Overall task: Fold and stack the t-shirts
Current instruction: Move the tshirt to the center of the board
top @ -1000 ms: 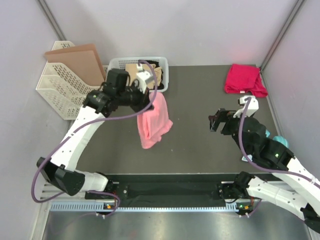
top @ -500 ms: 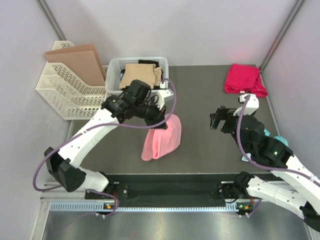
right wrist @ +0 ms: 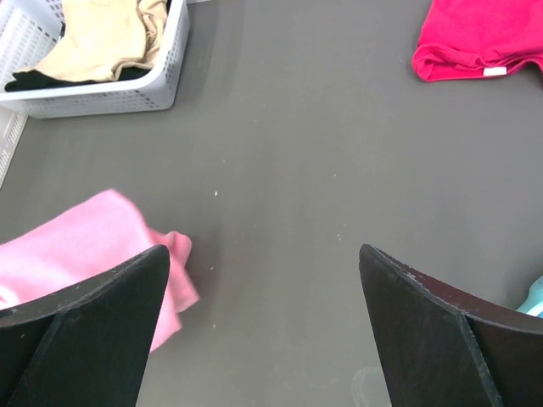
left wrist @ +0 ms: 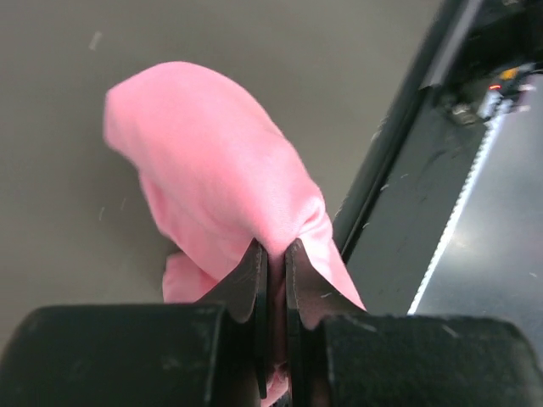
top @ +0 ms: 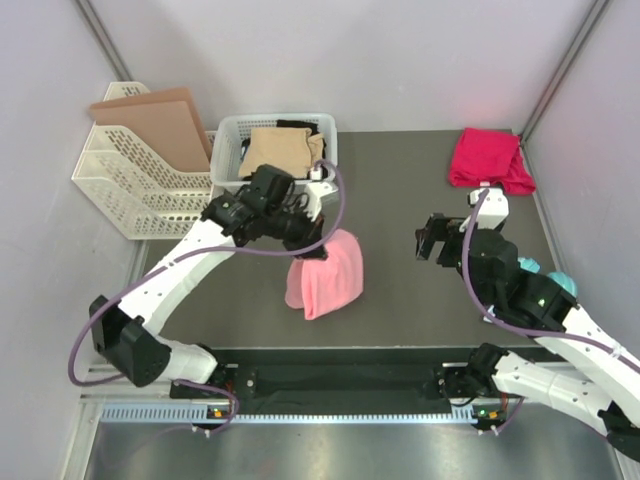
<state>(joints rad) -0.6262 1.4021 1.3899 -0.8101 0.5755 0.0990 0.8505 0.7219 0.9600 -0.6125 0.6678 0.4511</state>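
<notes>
My left gripper (top: 316,247) is shut on the salmon pink t-shirt (top: 327,275), which hangs bunched from it over the dark table near the front middle. In the left wrist view the pink cloth (left wrist: 212,170) is pinched between the closed gripper (left wrist: 276,250). My right gripper (top: 432,240) is open and empty above the table's right half; its wrist view shows the pink shirt (right wrist: 76,254) at the left and my open gripper (right wrist: 263,254). The folded magenta-red t-shirt (top: 488,158) lies at the back right corner and shows in the right wrist view (right wrist: 479,38). Tan (top: 280,150) and black t-shirts lie in the basket.
A white mesh basket (top: 228,135) stands at the back left of the table. A white file rack with brown boards (top: 140,150) stands left of it. A teal object (top: 560,283) lies near the right edge behind my right arm.
My left gripper carried the pink shirt from beside the basket toward the front middle and lowered it. The right gripper has barely moved.
</notes>
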